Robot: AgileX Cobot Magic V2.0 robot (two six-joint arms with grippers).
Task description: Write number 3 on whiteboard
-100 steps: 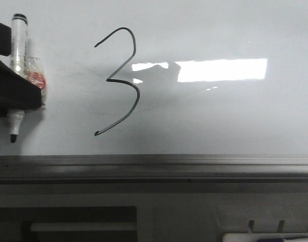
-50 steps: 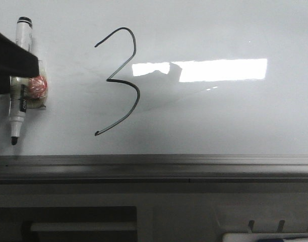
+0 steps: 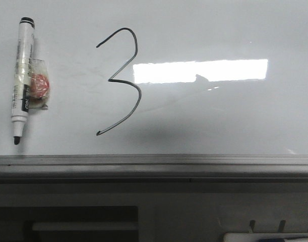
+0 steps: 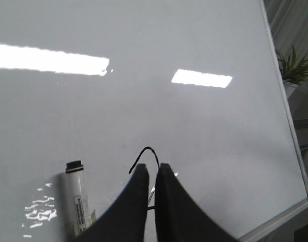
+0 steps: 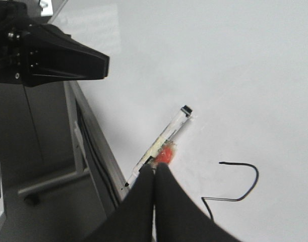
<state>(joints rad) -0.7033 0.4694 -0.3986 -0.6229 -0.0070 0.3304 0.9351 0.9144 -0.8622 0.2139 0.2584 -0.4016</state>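
Left gripper (image 4: 152, 174): two black tapered fingers nearly pressed together, only a thin slit between the tips, nothing pinched; it hangs clear above the board with no contact seen. Right gripper (image 5: 155, 174): black fingers pressed together tip to tip, holding nothing; in its own view the tips overlap the sight of the marker's red patch, but contact cannot be confirmed. The left arm's dark housing (image 5: 48, 58) shows in the right wrist view, well apart from the marker.

Just beyond the left fingertips, the thin black hand-drawn number 3 (image 3: 124, 80) sits on the large glossy white whiteboard (image 3: 219, 121); upper bowl rounded, middle point sharp and angular, lower bowl ending in a long tail running down-left; line is continuous and dark; its top hook and parts of the diagonal and middle stroke show in the left wrist view (image 4: 145, 155).

The white cylindrical marker with black cap end and black tip (image 3: 21, 80) lies flat on the board at the front view's left, near the digit but apart, tip toward the rail; a clear taped wrap with a red round patch (image 3: 39, 85) clings to its side.

A bright rectangular light reflection (image 3: 201, 70) lies right of the digit, touching its middle; the grey metal bottom rail (image 3: 154, 164) runs below.
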